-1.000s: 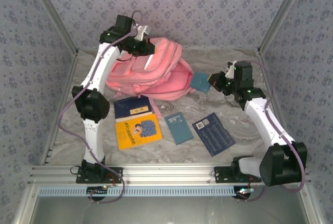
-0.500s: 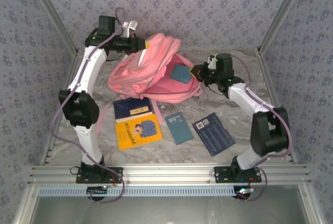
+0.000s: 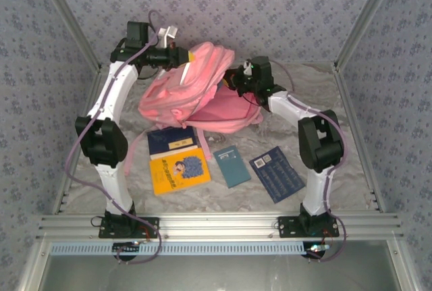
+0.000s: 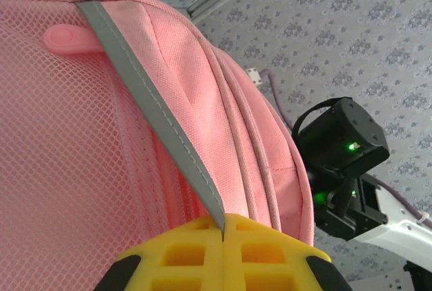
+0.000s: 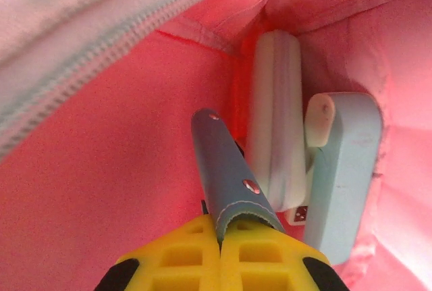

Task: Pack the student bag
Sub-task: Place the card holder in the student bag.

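Now right gripper (image 5: 220, 233) inside student bag (image 3: 196, 98) at rear of table (image 3: 351, 169), clamped on slim blue booklet (image 5: 226, 163), long axis pointing ahead, deeper in; left gripper (image 4: 223, 229) pinches bag's grey stripe (image 4: 155, 109), holding mouth open.

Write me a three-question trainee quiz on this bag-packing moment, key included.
1. True or false: the left gripper is shut on an edge of the student bag.
2. Pick one. The right gripper is: A) parked at its base; B) inside the bag, shut on a blue-grey flat item; C) open, above the bag.
3. Count: how many books lie on the table in front of the bag?

Key
1. True.
2. B.
3. Four: yellow book, dark blue book, teal booklet, patterned blue book.
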Controlling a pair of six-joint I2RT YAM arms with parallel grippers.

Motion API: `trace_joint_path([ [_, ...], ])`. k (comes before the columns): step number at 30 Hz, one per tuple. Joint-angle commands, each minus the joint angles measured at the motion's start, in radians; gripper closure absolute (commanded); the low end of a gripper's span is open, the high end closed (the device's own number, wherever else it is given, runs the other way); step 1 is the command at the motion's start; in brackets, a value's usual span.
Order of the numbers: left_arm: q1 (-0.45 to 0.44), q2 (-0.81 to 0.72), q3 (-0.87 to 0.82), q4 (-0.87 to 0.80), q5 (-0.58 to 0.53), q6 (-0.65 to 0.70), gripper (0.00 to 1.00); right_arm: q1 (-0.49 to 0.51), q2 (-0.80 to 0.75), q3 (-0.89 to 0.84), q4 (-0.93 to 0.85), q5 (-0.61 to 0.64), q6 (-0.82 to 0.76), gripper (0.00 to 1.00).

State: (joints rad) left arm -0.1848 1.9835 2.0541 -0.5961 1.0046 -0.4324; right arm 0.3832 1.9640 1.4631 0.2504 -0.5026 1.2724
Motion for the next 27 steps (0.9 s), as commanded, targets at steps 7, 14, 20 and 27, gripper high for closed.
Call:
trace_joint_path([
  [7,0.007,-0.071,0.06,0.161,0.109,-0.044,1.0,0.13,0.087,0.175,-0.217,0.057,-0.136,1.0],
  [14,0.008,-0.044,0.086,0.18,0.114,-0.071,1.0,0.238,0.194,0.318,-0.345,0.073,-0.247,0.63],
  [20,0.021,-0.032,0.09,0.198,0.108,-0.097,1.0,0.247,0.172,0.271,-0.231,0.021,-0.246,0.23],
  [27,0.042,-0.031,0.063,0.206,0.064,-0.114,1.0,0.201,-0.022,0.099,-0.234,0.04,-0.339,0.11],
])
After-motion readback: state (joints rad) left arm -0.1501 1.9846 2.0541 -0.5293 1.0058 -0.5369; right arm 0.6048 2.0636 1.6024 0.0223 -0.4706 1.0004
